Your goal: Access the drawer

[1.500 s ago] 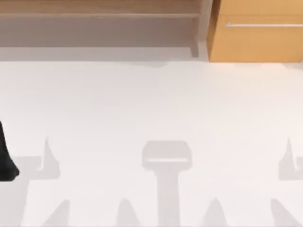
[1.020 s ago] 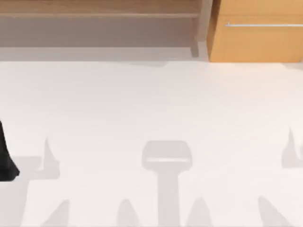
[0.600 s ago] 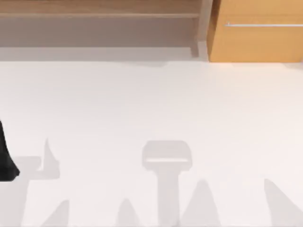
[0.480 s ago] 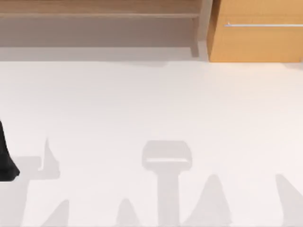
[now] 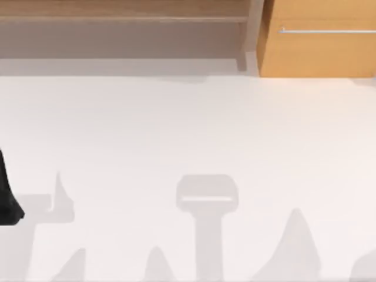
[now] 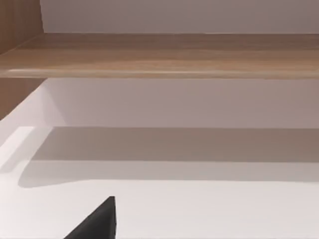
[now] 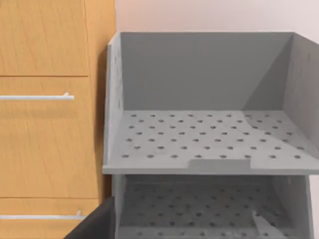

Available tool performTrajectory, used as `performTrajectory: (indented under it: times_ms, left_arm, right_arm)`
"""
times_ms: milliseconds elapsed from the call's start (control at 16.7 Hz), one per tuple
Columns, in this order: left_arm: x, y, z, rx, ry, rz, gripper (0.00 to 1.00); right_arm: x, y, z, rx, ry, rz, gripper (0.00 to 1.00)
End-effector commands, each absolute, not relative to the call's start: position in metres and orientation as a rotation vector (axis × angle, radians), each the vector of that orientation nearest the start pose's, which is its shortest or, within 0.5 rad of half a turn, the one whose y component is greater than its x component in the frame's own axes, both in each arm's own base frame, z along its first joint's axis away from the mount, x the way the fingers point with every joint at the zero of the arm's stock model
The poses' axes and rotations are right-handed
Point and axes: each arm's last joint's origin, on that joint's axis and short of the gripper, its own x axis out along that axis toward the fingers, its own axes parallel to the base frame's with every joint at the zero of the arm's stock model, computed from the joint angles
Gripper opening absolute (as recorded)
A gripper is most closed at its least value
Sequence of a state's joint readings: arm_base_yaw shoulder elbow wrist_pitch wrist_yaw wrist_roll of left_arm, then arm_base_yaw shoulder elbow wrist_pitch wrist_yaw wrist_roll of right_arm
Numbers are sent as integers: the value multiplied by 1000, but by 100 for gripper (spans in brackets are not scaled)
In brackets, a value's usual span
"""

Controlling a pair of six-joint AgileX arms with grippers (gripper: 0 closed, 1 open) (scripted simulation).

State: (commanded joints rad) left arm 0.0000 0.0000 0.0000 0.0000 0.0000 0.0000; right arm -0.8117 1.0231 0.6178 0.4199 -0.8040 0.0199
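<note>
The drawer (image 5: 320, 47) sits shut at the desk's (image 5: 188, 147) far right, orange-tan wood with a thin silver bar handle (image 5: 326, 30). The left arm (image 5: 7, 197) is parked at the near left edge, well apart from it; can't tell either gripper's state. Since a moment ago the pointed shadows near right slid rightward. The brown shelf unit (image 5: 123, 29) stands far left, and grey perforated stacked trays (image 7: 209, 144) sit beside the drawer.

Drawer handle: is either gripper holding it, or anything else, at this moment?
No. The drawer handle is untouched; the left arm sits at the table's left edge.
</note>
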Motion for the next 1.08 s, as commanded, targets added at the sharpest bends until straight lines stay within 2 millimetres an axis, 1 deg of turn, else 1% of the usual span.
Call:
performTrajectory:
  times_ms: [180, 240, 300, 420, 600, 720, 780, 900, 1020, 1080]
  left_arm:
    - [106, -1, 160, 0, 0, 0, 100]
    - [106, -1, 160, 0, 0, 0, 100]
    - [106, -1, 160, 0, 0, 0, 100]
    - [106, -1, 160, 0, 0, 0, 100]
    - [106, -1, 160, 0, 0, 0, 100]
    - [106, -1, 160, 0, 0, 0, 100]
    - [106, -1, 160, 0, 0, 0, 100]
    - [106, -1, 160, 0, 0, 0, 100]
    - [106, -1, 160, 0, 0, 0, 100]
    - [106, -1, 160, 0, 0, 0, 100]
  right_arm:
    - [173, -147, 284, 1, 2, 2, 100]
    - [176, -147, 284, -12, 0, 6, 100]
    - [181, -148, 283, -36, -2, 10, 100]
    - [200, -149, 281, -115, -8, 16, 100]
    - [243, -149, 269, -308, -14, 9, 100]
    - [280, -141, 253, -482, -14, -1, 100]
    - [299, -134, 243, -578, -13, -6, 100]
    - [336, -112, 219, -782, -10, -14, 100]
    - [367, -80, 190, -984, -5, -15, 100]
    - [380, -61, 176, -1081, -3, -13, 100]
